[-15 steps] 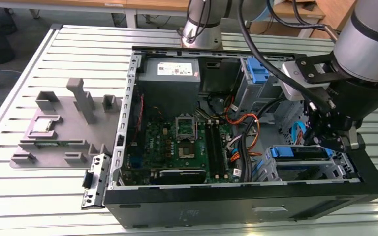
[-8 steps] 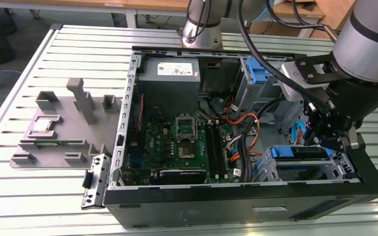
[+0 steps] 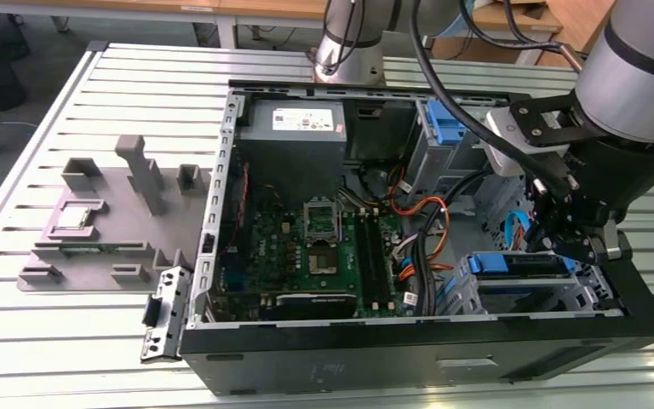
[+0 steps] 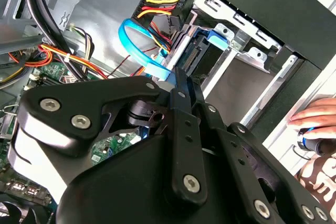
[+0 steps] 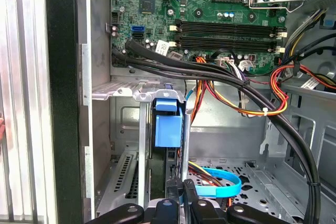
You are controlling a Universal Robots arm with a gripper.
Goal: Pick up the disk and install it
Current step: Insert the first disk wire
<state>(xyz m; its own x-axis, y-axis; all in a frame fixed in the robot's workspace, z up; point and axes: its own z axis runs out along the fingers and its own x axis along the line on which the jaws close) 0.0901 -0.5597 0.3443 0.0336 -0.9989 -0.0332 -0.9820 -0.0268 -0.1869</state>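
Observation:
The disk (image 3: pixel 517 264) sits in the metal drive cage at the case's front corner, on the exterior view's right, and its bright blue carrier shows at the top. In the first wrist view the disk (image 5: pixel 169 129) stands edge-on in the cage slot. In the second wrist view the disk's (image 4: pixel 195 56) connector end faces the cables. My gripper (image 3: pixel 574 250) hangs just beside the cage and above the case floor. Its black fingers (image 5: pixel 187 188) lie close together with the end of a blue flat cable between them, a short way from the disk. In the second wrist view the gripper (image 4: pixel 177 75) points toward the disk's end.
The blue flat cable (image 5: pixel 215 184) loops up to the gripper's fingers, which hold its end. Black and orange wire bundles (image 5: pixel 247 90) cross between the motherboard (image 3: pixel 304 247) and the cage. A grey power supply (image 3: pixel 293 119) and an upright blue bracket (image 3: pixel 446 119) stand at the back. A person's hand (image 4: pixel 315 113) rests outside the case.

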